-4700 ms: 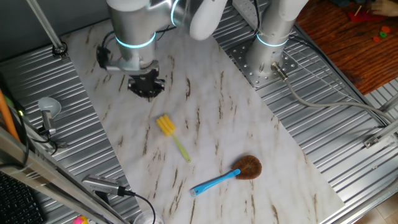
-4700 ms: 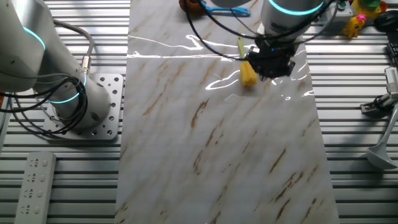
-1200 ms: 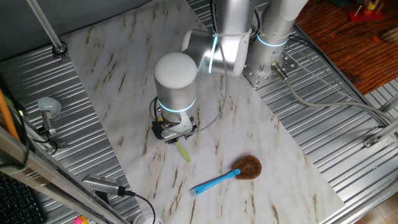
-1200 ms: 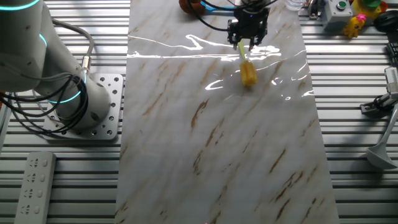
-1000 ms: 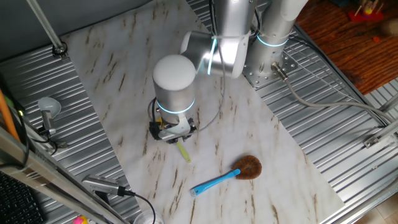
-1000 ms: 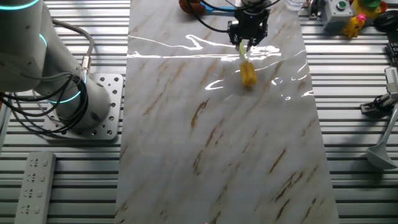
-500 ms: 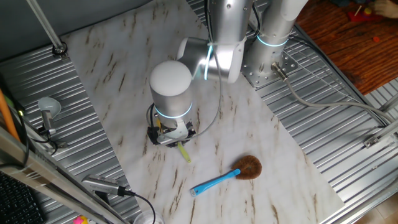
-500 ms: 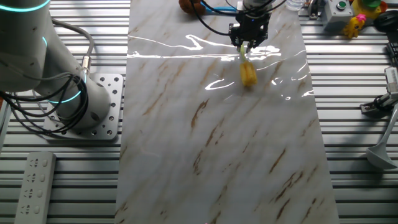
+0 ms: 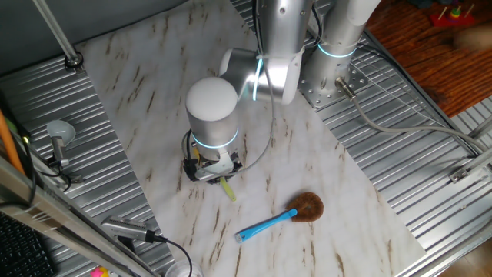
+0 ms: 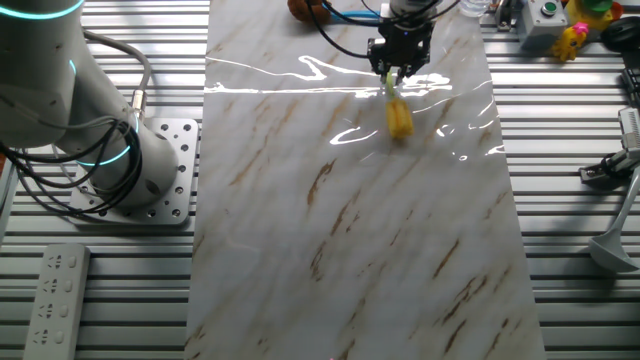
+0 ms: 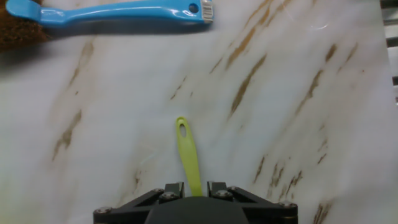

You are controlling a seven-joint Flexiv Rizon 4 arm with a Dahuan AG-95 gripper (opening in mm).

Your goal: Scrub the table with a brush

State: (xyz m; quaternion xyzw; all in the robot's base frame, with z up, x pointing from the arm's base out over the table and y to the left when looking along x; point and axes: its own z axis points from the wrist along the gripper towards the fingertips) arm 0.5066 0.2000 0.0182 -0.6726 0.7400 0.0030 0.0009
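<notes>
The brush lies flat on the white marble table (image 9: 146,69). Its yellow bristle head (image 10: 400,120) shows in the other fixed view. Its thin yellow-green handle (image 11: 186,149) points away from me in the hand view. In one fixed view only the handle tip (image 9: 227,187) sticks out from under the hand. My gripper (image 11: 195,185) is low over the handle, one finger on each side, with a narrow gap to each. The jaws are open and nearly closed around the handle. The gripper also shows in both fixed views (image 9: 211,169) (image 10: 399,68).
A larger blue-handled brush (image 9: 269,221) with round brown bristles (image 9: 308,206) lies nearer the table's front; its handle (image 11: 124,11) crosses the top of the hand view. Ribbed grey metal panels (image 9: 430,177) flank the table. A second arm's base (image 10: 120,165) stands on one side.
Since the earliest pictures the hand has moved well across the table and settled lower over the handle. The yellow brush has not moved on the table.
</notes>
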